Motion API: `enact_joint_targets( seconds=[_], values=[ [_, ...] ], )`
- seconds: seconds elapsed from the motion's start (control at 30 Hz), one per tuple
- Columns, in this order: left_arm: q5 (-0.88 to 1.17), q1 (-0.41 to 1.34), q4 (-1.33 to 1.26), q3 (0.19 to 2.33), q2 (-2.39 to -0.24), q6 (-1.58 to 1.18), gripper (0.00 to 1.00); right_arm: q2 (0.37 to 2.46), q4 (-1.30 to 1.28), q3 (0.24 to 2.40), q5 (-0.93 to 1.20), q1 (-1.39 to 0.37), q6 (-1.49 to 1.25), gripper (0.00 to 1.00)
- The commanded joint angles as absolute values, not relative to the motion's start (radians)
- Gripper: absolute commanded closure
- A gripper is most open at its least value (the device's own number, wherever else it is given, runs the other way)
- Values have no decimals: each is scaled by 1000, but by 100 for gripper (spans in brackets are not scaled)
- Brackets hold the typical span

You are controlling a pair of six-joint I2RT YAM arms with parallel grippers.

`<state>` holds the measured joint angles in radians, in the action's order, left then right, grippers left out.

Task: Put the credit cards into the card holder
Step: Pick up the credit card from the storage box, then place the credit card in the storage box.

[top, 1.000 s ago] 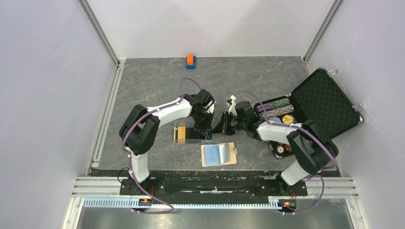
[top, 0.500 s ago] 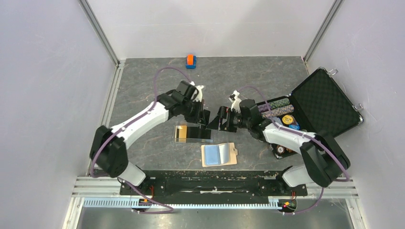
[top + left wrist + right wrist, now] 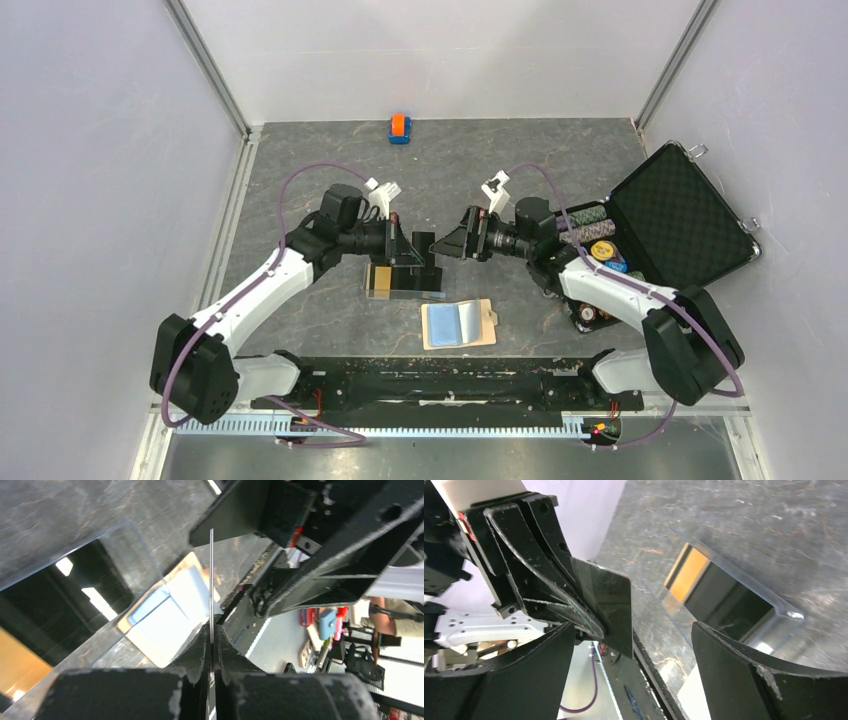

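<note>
One black credit card [image 3: 613, 605] was held on edge above the tabletop [image 3: 320, 145]. It was pinched at one end by the left fingers [image 3: 196, 655], which were closed tight on it. Directly beneath it, an orange-gold card [image 3: 378, 280] and a second black card [image 3: 729, 605] lay in a clear tray [image 3: 744, 578]. Something light blue was seen at the open card holder [image 3: 486, 336], which lay flat just nearer the arm bases than the tray. Whether that was part of the holder itself, or a card tucked inside or merely resting on top, could not be told. The right fingers [image 3: 749, 680] were spread wide and held nothing. They faced the held card's free end closely, but whether that end reached between them could not be judged.

The step in hand was judged to be the passing of the held card to the right fingers. It would be done well if the right fingers closed on the card before the left let go, so that the card was not dropped. The card should later be tipped nearly flat, its leading edge lined up with the holder's opening, and slid in at a low angle rather than pressed down. A thin card was thought likely to flex, and a light holder to skate on the tabletop, so the holder might be steadied at one edge by the emptied left fingers. An orange-and-blue block [image 3: 399, 127] and an open black case [image 3: 685, 215] of poker chips [image 3: 585, 215] lay well apart.
</note>
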<state>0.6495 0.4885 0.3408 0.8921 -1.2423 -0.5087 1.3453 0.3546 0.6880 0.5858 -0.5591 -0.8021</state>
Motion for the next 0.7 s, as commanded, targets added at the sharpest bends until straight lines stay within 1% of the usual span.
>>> enact_joint_targets(
  seconds=[0.0, 0.07, 0.1, 0.13, 0.17, 0.2, 0.23, 0.27, 0.33, 0.4, 0.43, 0.53, 0.57, 0.6, 0.67],
  values=[
    [779, 486, 169, 872, -1192, -599, 98, 1393, 510, 745, 668, -571, -882, 16],
    [800, 486, 140, 865, -1186, -617, 98, 1424, 588, 738, 681, -582, -933, 26],
    [807, 486, 140, 867, -1188, -619, 98, 1438, 633, 737, 687, -588, -959, 36],
    [813, 486, 142, 867, -1188, -618, 98, 1452, 675, 736, 696, -596, -988, 50],
    [813, 486, 151, 867, -1185, -613, 95, 1461, 712, 736, 701, -599, -1012, 63],
    [810, 486, 161, 865, -1182, -606, 87, 1467, 749, 731, 702, -601, -1028, 79],
    [803, 486, 171, 863, -1177, -603, 77, 1467, 779, 720, 704, -601, -1049, 93],
    [795, 486, 177, 858, -1169, -603, 66, 1464, 805, 711, 700, -600, -1060, 100],
    [780, 484, 179, 841, -1153, -610, 49, 1451, 838, 689, 696, -593, -1072, 100],
    [775, 477, 161, 812, -1134, -633, 38, 1440, 847, 681, 702, -591, -1073, 100],
    [778, 469, 140, 797, -1128, -651, 36, 1437, 847, 676, 703, -588, -1075, 100],
    [817, 439, 32, 735, -1110, -737, 37, 1425, 869, 649, 704, -580, -1095, 100],
    [832, 426, -12, 713, -1104, -770, 39, 1422, 877, 641, 708, -578, -1099, 98],
    [851, 413, -80, 696, -1099, -808, 40, 1420, 879, 635, 711, -576, -1103, 96],
    [886, 385, -177, 661, -1093, -871, 49, 1417, 882, 625, 713, -573, -1106, 94]
  ],
)
